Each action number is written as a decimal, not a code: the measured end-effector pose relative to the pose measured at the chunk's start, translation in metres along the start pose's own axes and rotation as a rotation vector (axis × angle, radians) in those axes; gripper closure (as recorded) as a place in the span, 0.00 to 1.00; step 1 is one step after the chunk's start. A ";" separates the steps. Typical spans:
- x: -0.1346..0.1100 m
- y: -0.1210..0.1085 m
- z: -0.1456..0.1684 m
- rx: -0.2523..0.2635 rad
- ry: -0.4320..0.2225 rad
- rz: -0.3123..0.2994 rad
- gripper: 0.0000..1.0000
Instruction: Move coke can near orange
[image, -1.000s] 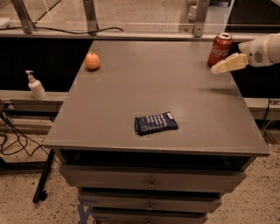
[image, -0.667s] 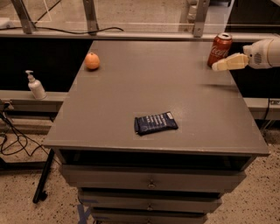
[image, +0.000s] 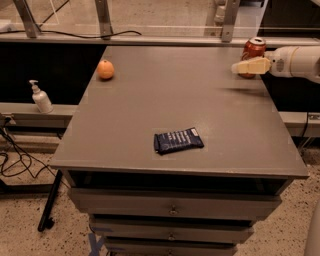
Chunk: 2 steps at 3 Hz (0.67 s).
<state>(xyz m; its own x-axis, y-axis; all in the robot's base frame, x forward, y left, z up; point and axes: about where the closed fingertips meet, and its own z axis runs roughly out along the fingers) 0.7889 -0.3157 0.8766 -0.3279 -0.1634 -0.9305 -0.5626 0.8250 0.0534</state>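
Gripper (image: 246, 66) at the back right corner of the table (image: 200, 105), cream tip pointing left, low over the top and overlapping the lower part of the can (image: 254, 48) in this view; released, clenched or clamped on the can: cannot tell. White arm (image: 296, 61) reaching in from the right edge of the view. Can upright at the back right, red with a silver top showing above the gripper. Orange (image: 105, 69) at the back left, close to the left edge, well apart from the can. Dark blue packet (image: 178, 140) lying flat toward the front, near mid-width, slightly tilted, apart from both. Drawers (image: 172, 207) stacked under the top, fronts shut. White pump bottle (image: 41, 97) upright on a low ledge left of the table. Black cables (image: 15, 165) on the speckled floor at the left
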 end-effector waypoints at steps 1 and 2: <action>-0.010 0.009 0.024 -0.067 -0.035 -0.017 0.18; -0.014 0.009 0.034 -0.087 -0.051 -0.044 0.41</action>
<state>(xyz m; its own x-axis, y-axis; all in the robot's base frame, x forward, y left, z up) 0.8148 -0.2877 0.8782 -0.2637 -0.1693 -0.9496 -0.6405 0.7668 0.0412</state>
